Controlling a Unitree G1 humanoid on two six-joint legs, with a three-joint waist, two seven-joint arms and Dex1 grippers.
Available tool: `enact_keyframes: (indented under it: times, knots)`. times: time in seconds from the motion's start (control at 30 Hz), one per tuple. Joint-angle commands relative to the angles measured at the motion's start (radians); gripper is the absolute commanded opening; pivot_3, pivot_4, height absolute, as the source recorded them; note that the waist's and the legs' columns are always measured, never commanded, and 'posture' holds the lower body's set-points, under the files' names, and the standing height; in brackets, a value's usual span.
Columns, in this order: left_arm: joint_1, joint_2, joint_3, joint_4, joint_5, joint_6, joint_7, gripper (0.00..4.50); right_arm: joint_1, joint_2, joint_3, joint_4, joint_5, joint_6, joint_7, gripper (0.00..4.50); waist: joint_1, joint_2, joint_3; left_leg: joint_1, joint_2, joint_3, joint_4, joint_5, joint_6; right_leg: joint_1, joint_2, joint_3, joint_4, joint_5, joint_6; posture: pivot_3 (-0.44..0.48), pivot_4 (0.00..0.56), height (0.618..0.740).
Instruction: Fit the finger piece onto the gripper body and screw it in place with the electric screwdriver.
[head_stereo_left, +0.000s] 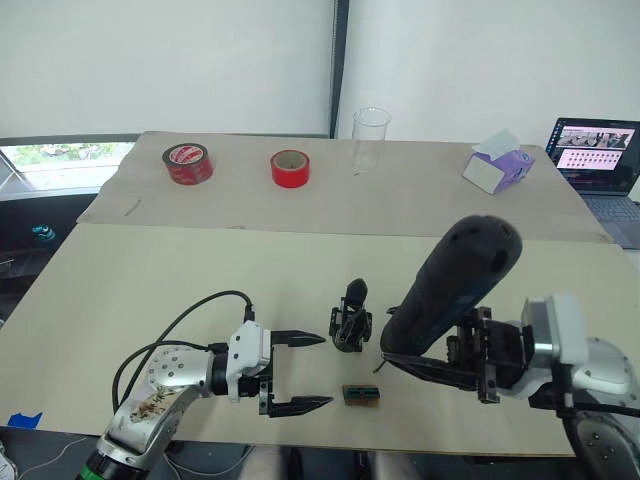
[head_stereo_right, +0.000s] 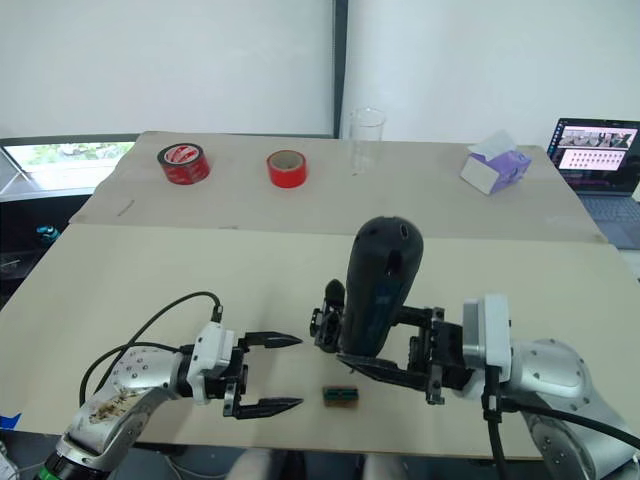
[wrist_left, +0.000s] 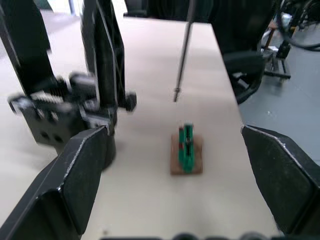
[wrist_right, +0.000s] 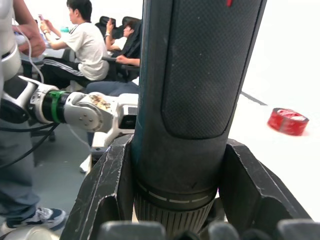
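The gripper body (head_stereo_left: 349, 328) sits on the table's near middle. The slim black finger piece (head_stereo_left: 355, 294) stands upright on it. My right gripper (head_stereo_left: 392, 361) is shut on the electric screwdriver (head_stereo_left: 455, 285), a thick black tool tilted with its rounded end up. Its thin bit (wrist_left: 182, 50) points down, with the tip well above the table beside the gripper body (wrist_left: 60, 112). My left gripper (head_stereo_left: 326, 371) stands open to the left of the body, with nothing between its fingers (wrist_left: 80, 180). The screwdriver's barrel (wrist_right: 197, 85) sits between the right fingers (wrist_right: 107, 197).
A small green-and-brown block (head_stereo_left: 361, 395) lies near the table's front edge. Two red tape rolls (head_stereo_left: 188, 163) (head_stereo_left: 290, 168), a clear cup (head_stereo_left: 370, 138) and a purple-and-white box (head_stereo_left: 497, 162) stand at the back. A laptop (head_stereo_left: 596, 150) is far right. Seated people (wrist_right: 85, 45) are off the table.
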Motion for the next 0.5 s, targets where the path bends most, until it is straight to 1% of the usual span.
enact_keyframes:
  times: [0.03,0.27,0.5]
  knots:
    - [-0.034,0.015,0.044,-0.026,-0.06,0.031,-0.023,4.5,-0.066,-0.029,-0.066,-0.009,0.076,0.024,-0.012,1.93,0.0,0.0,0.0,0.0,0.0,0.0,0.0,0.0,0.0,0.0,0.001,0.0,0.0,0.0,0.0,0.0,0.15,0.74]
    - [-0.076,0.019,0.086,-0.001,-0.098,0.068,-0.041,4.5,-0.196,-0.043,-0.095,0.08,0.085,0.062,-0.027,1.93,0.0,0.0,0.001,0.0,0.0,0.0,0.0,0.001,0.001,0.0,0.002,0.0,0.0,0.0,0.0,0.0,0.15,0.74]
    - [-0.148,-0.004,0.094,0.071,-0.076,0.06,-0.031,4.5,-0.289,-0.049,-0.091,0.164,0.073,0.079,0.004,1.93,0.0,0.0,0.001,-0.001,-0.001,0.0,0.0,0.001,0.001,0.0,0.003,0.0,0.0,0.001,-0.001,0.0,0.15,0.74]
